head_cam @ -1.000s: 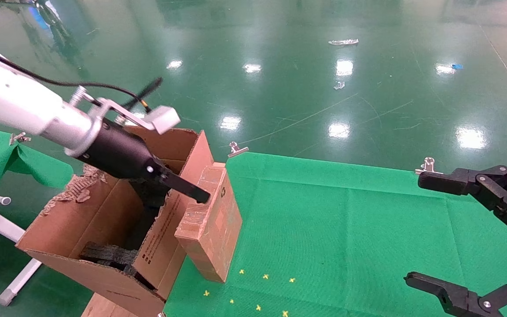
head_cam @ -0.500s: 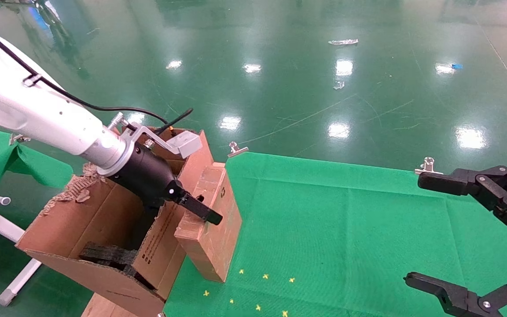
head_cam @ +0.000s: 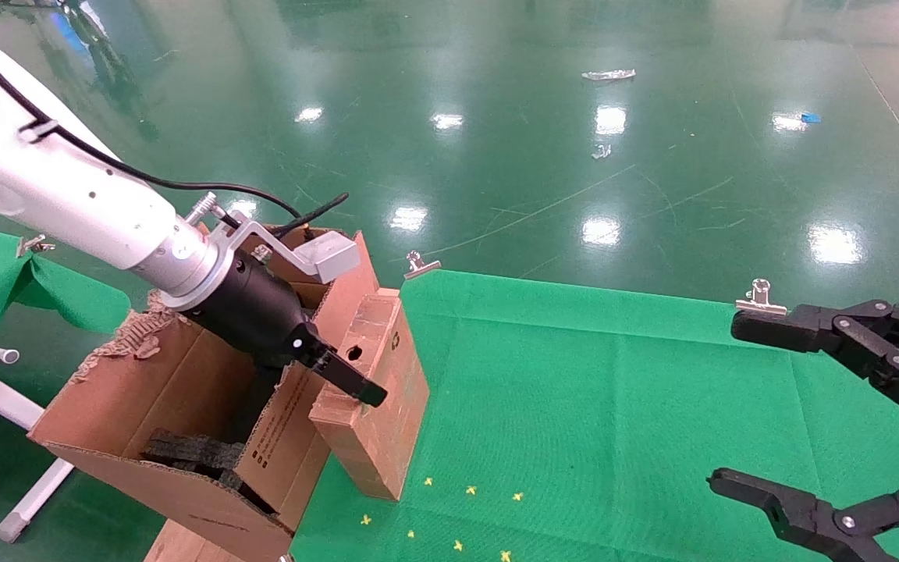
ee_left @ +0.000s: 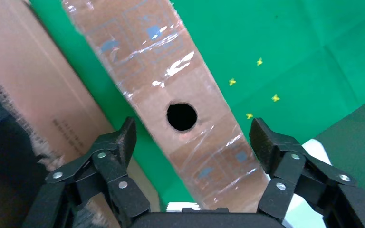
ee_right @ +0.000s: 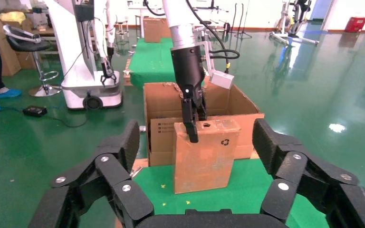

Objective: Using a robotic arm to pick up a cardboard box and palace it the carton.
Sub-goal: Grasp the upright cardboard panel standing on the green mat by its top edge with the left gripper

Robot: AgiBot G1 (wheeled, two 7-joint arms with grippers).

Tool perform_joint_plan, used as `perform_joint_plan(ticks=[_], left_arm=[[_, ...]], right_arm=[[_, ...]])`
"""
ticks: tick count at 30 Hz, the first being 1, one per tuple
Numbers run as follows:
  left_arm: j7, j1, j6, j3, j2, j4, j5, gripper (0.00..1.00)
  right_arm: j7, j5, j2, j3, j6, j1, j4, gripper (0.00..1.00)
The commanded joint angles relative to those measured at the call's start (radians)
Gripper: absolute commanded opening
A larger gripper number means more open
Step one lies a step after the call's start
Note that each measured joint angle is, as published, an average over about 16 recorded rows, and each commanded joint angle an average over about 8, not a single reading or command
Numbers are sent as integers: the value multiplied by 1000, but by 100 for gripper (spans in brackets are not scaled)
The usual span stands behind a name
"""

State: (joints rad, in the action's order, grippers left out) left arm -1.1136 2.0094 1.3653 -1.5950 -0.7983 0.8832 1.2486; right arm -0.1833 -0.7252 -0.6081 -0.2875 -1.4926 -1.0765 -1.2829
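Here — left claw astride cardboard box.

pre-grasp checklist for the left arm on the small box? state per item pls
1. Left gripper open: ok, fingers spread in the left wrist view.
2. Fingers straddle the box: ok, one finger on each side of the taped face with the round hole.
3. Fingers touching the box: not ok, a gap shows on both sides.
4. Box posture: ok, it stands on end on the green cloth, beside the carton's printed flap; contact with it: cannot tell.
5. Carton ready to receive: ok, top open; black foam lies inside, so free room: cannot tell.
6. Right gripper out of the way: ok, open over the cloth's far right.
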Motion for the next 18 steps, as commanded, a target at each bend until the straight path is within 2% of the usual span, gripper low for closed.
perform_joint_plan(ticks=[1,11,18], left_arm=[[-21,8,-2,-4,10,33,12,0],[-101,1,-17,-28,38,135,49,0],[-95,24,-23,-23,48,183,66,0]], right_arm=[[0,0,0,0,0,0,0,0],[0,1,0,-1,0,0,0,0],[1,1,1,-1,1,0,0,0]])
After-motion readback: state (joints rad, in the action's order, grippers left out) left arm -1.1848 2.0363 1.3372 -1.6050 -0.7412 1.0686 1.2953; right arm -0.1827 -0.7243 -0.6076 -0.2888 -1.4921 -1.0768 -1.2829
